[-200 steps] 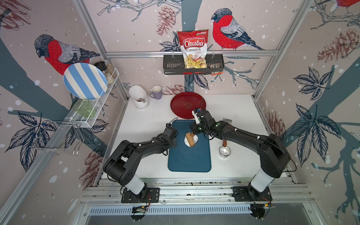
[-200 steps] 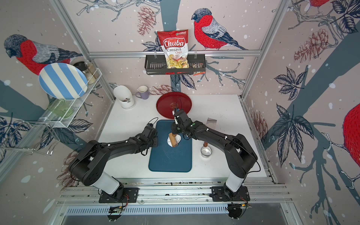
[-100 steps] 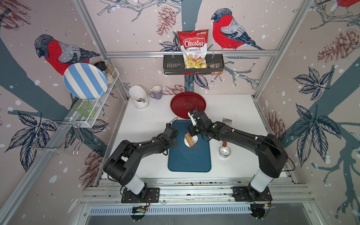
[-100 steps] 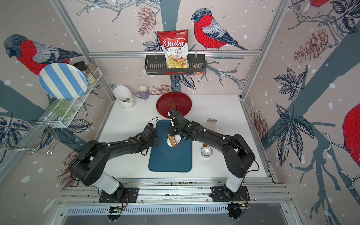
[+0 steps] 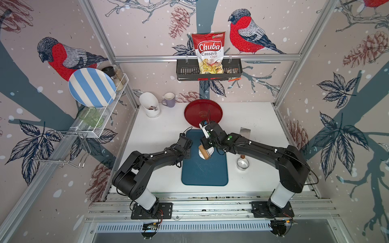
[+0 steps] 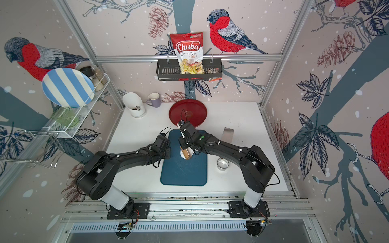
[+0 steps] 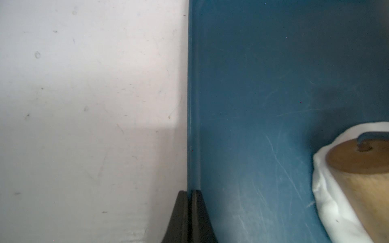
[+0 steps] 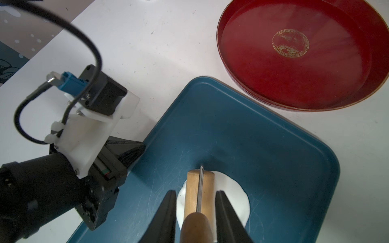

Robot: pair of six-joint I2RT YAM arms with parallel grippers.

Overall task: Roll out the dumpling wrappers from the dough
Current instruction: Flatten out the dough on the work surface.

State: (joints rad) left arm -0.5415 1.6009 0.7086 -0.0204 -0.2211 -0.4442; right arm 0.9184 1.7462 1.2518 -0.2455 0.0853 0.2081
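Right gripper (image 8: 195, 210) clamps wooden roller (image 8: 200, 189) on dough (image 8: 233, 195); left gripper (image 7: 189, 196), closed, at edge of blue board (image 7: 252, 84).

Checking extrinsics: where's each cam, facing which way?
Top views: high at the front, looking down at the table; left arm, right arm show whole.
Left wrist: low over the blue board rim; shut left gripper shows.
Right wrist: looks past the right gripper, clamped on the roller over the dough; left arm shows.
Shared: both wrist views show board, roller, dough.
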